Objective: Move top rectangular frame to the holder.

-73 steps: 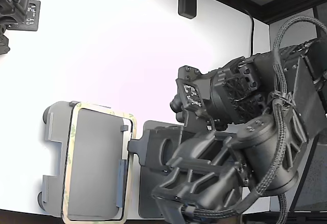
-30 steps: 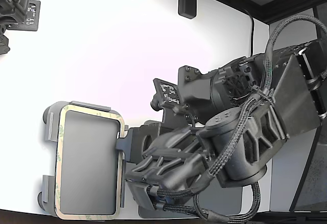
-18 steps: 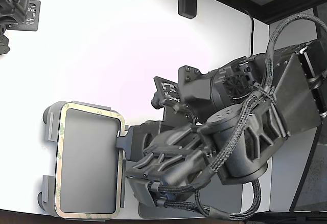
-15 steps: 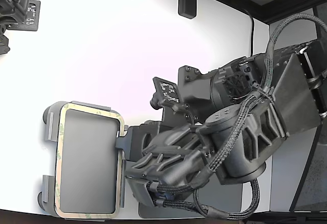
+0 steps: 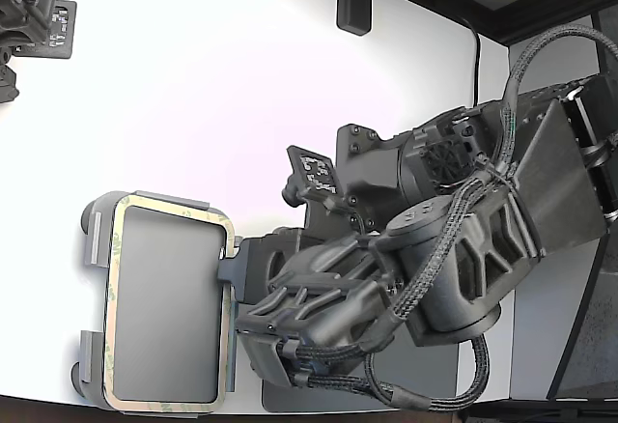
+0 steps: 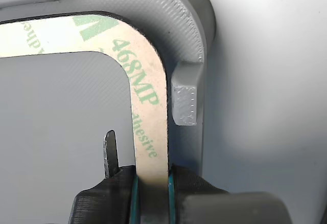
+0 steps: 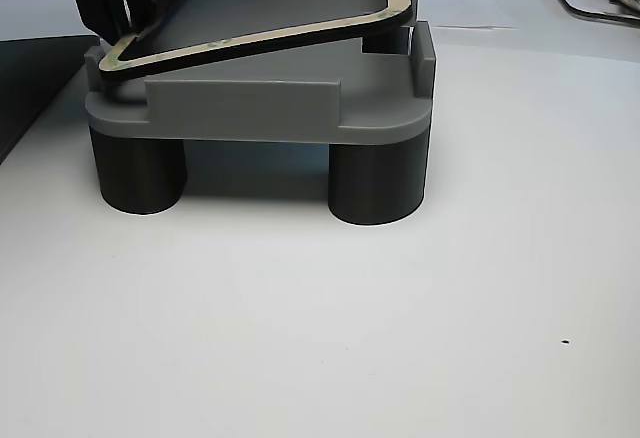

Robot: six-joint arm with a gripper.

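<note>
The top rectangular frame (image 5: 113,278), tan mottled with green, lies over the light grey holder (image 5: 93,244) at the exterior view's lower left. My gripper (image 5: 230,273) is shut near one end of its long side, the one on the exterior view's right. In the wrist view the dark fingers (image 6: 199,196) of my gripper (image 6: 152,185) clamp the frame's tan strip (image 6: 148,96), printed "468MP", inside the holder's raised tab (image 6: 185,98). In the other view the frame (image 7: 290,33) sits tilted above the holder (image 7: 250,108), one end raised, with my gripper (image 7: 115,8) on its lower end.
A darker grey mat (image 5: 285,402) lies under my arm at the exterior view's bottom. A second arm's gripper (image 5: 29,13) rests at the upper left. Black brackets (image 5: 352,3) stand at the table's back. The holder stands on round dark feet (image 7: 375,183).
Since 2.4 s ago my gripper has carried the frame toward the exterior view's left and squared it over the holder. In the last second it has barely moved.
</note>
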